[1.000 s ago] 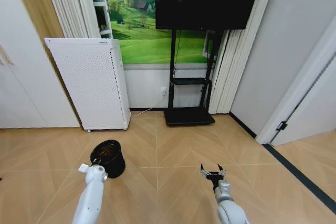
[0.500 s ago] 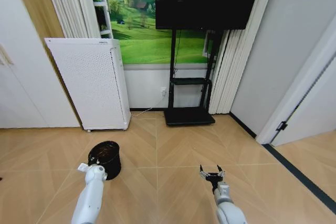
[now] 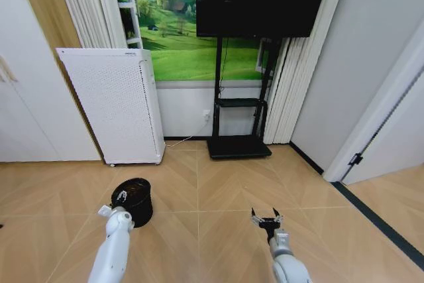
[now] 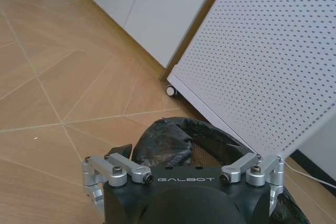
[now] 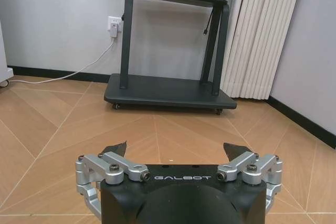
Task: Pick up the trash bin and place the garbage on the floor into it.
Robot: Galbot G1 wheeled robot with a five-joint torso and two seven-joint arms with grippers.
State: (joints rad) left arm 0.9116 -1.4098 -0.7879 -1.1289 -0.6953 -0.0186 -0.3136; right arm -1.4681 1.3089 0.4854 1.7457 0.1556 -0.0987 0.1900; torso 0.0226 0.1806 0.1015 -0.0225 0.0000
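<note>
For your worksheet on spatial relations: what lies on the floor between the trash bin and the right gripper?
Bare wooden floor, in the head view: nothing lies between the trash bin and the open right gripper.

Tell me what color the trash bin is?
Black; the trash bin shows best in the head view.

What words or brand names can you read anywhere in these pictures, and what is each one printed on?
"GALBOT": on the body of the left tool, just above the trash bin.
"GALBOT": on the body of the right tool.
The small mark at the top of the white perforated appliance is too small to read.
</note>
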